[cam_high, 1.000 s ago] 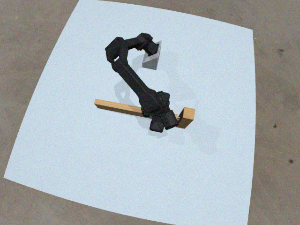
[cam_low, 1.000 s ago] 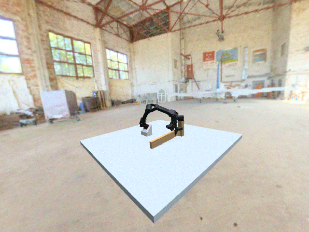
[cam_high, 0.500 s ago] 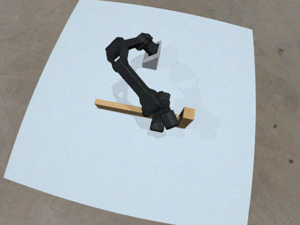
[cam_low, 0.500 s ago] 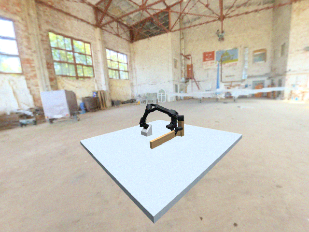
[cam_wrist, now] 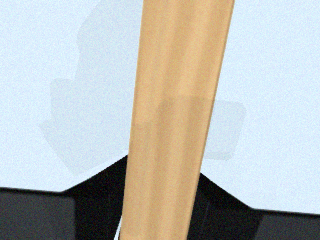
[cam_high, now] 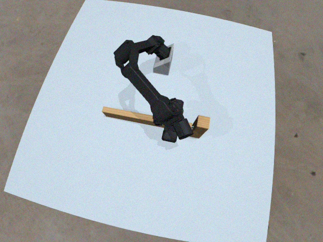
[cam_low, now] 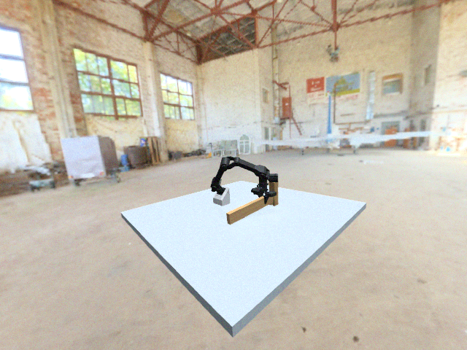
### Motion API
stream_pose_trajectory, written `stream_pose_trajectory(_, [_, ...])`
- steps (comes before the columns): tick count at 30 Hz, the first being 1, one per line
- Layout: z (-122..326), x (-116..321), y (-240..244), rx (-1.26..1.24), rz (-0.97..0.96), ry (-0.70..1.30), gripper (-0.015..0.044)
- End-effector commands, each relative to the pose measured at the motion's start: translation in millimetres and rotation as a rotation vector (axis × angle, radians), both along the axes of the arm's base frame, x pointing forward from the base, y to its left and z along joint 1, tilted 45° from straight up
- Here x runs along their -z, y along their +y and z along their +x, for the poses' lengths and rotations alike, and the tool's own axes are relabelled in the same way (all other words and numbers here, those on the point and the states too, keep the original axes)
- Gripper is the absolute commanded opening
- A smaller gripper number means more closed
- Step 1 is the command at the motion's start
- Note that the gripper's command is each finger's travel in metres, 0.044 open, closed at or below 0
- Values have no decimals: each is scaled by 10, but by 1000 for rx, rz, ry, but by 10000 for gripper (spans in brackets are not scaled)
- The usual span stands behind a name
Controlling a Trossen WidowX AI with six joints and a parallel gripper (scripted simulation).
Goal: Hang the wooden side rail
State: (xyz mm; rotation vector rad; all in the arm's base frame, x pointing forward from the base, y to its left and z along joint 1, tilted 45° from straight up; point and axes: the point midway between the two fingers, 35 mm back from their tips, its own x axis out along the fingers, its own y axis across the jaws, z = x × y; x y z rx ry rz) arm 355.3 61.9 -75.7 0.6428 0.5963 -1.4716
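Observation:
The wooden side rail [cam_high: 127, 113] [cam_low: 245, 211] [cam_wrist: 175, 75] lies low along the table, its far end at or very near the surface. Its other end is close to the upright headboard post [cam_high: 203, 121] [cam_low: 277, 194]. My gripper [cam_low: 265, 198] [cam_wrist: 155, 160] points down and is shut on the rail near the post end, with a finger on each side. In the top view the arm covers the fingers. A small bit of bright metal [cam_high: 192, 127] shows between rail end and post. The hooks' seating on the pins and the slot are hidden.
The arm's grey wedge-shaped base [cam_high: 161, 68] [cam_low: 221, 197] stands on the pale table [cam_high: 104, 169] [cam_low: 241, 263]. The arm arches from it over to the rail. The upper arm housing is close beside the post top. The table's edges are far from the rail.

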Motion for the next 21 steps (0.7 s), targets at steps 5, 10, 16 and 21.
stream_pose_trajectory(5, [-6, 6, 50, -8, 3, -2, 0])
stream_pose_trajectory(10, [0, 13, 51, -8, 3, -2, 0])
stream_pose_trajectory(16, [4, 13, 57, -8, 3, -2, 0])
stream_pose_trajectory(21, [0, 13, 65, -8, 3, -2, 0])
